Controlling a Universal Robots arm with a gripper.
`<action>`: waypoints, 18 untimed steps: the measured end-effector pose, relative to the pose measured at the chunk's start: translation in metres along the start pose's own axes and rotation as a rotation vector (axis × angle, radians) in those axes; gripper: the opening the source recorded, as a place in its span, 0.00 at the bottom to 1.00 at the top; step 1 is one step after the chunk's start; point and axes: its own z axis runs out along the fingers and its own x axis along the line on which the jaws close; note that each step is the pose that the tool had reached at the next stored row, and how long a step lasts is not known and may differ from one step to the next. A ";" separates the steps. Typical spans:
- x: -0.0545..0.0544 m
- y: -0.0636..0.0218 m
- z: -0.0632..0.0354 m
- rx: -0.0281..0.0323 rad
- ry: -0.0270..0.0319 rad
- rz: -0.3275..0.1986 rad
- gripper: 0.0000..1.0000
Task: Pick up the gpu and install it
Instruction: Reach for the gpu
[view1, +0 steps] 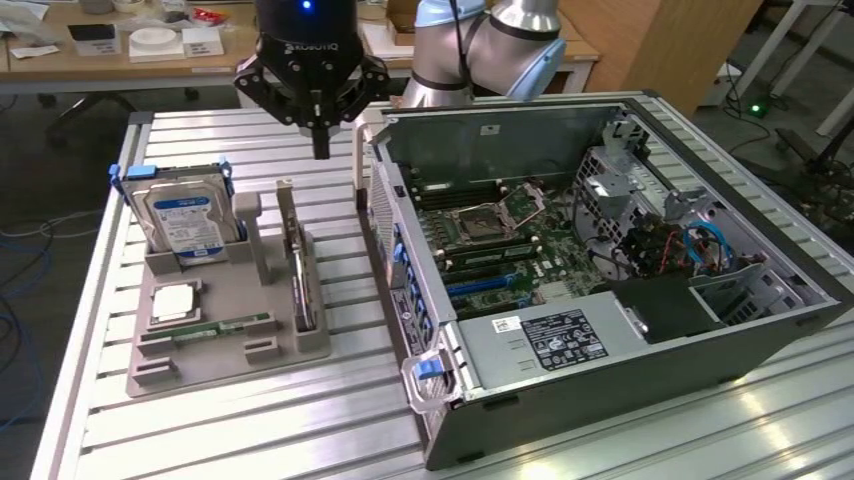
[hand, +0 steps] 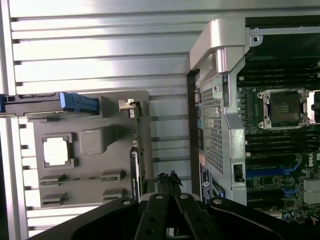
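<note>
One gripper (view1: 320, 150), closed and empty, hangs high near the grey holder (view1: 220, 305) in my exterior view; the gpu (view1: 302, 275) stands on edge in that holder, on its side nearest the computer case (view1: 601, 340). My wrist view puts the gripper (hand: 167, 180) beside the holder (hand: 115, 160), near the gpu (hand: 141, 145).

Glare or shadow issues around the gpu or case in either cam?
Exterior view: gpu evenly lit, no hard shadow on it; glare on the table slats nearest the camera. Wrist view: bright glare bands across the slats, the case dim inside, tool a dark shape in front.
</note>
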 end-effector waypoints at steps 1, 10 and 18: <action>0.002 -0.0001 -0.0001 0.0000 0.0001 0.000 0.10; 0.018 -0.0013 -0.0004 0.0000 0.0000 0.000 0.10; 0.030 -0.0022 -0.0007 0.0000 0.0000 0.000 0.10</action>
